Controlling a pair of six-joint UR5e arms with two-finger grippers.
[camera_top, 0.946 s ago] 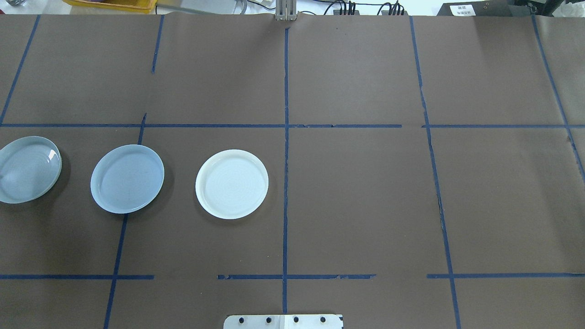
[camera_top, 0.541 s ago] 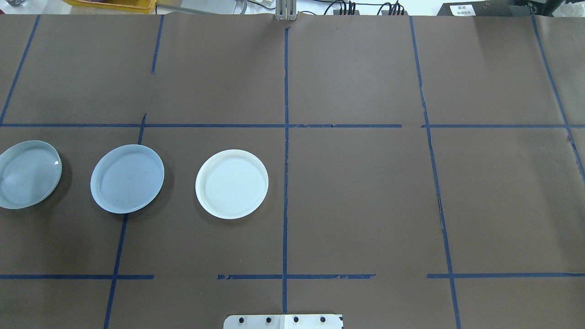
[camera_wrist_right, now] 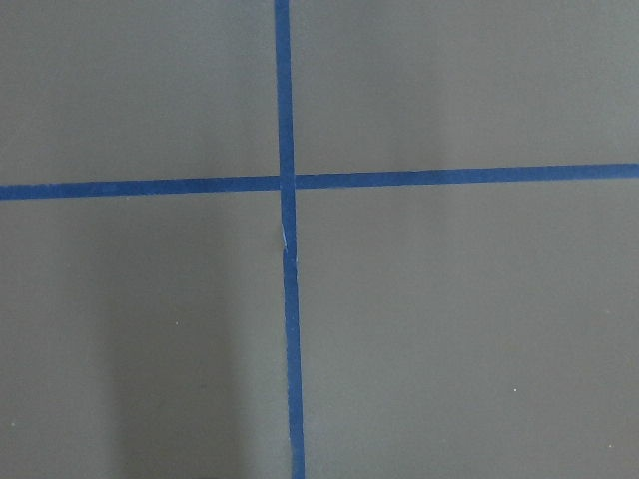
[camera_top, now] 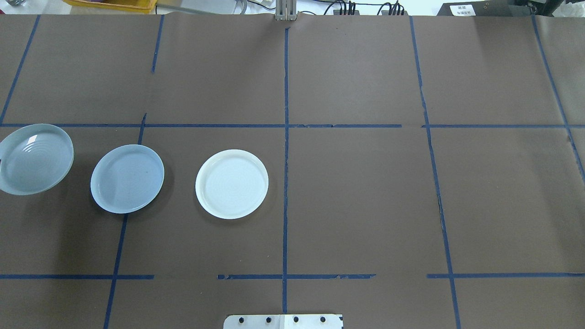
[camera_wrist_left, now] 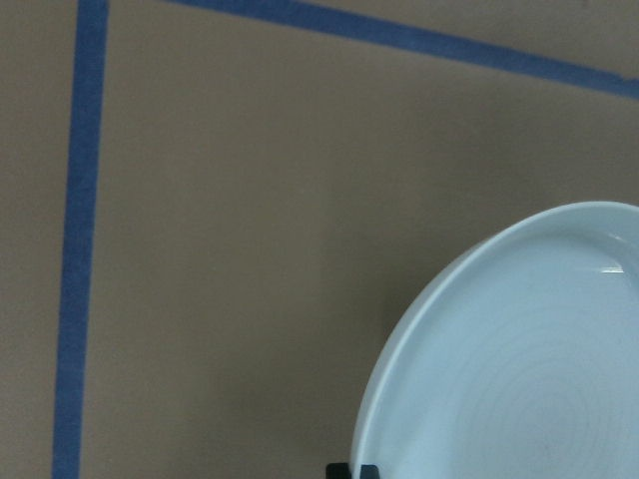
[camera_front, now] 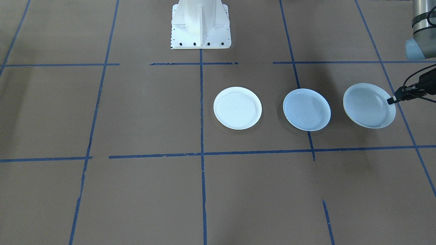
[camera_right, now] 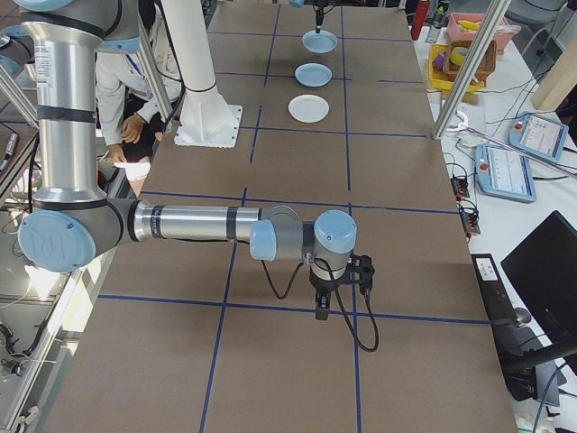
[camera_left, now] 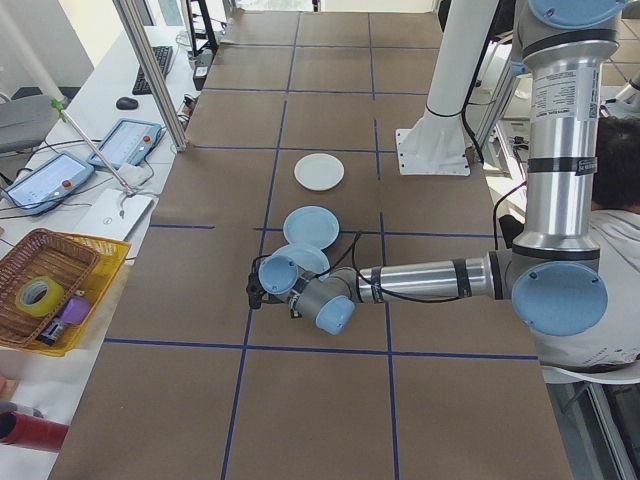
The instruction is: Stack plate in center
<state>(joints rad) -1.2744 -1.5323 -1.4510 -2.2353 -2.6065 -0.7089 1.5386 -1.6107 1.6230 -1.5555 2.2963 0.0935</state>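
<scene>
A robotics lab: a brown paper-covered table (camera_left: 330,100) gridded with blue tape lines (camera_top: 286,137), grey teach pendants with screens (camera_left: 125,143) beside that table, and a white robot pedestal (camera_front: 201,23) bolted onto it.

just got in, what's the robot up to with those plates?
Three plates sit in a row on the brown table. The left gripper is clamped on the rim of the ringed plate at the row's end and holds it tilted, lifted off the table. The plain blue-grey plate in the middle and the white plate lie flat, untouched. The right arm hangs over bare table far from the plates. Nothing is stacked yet.
</scene>
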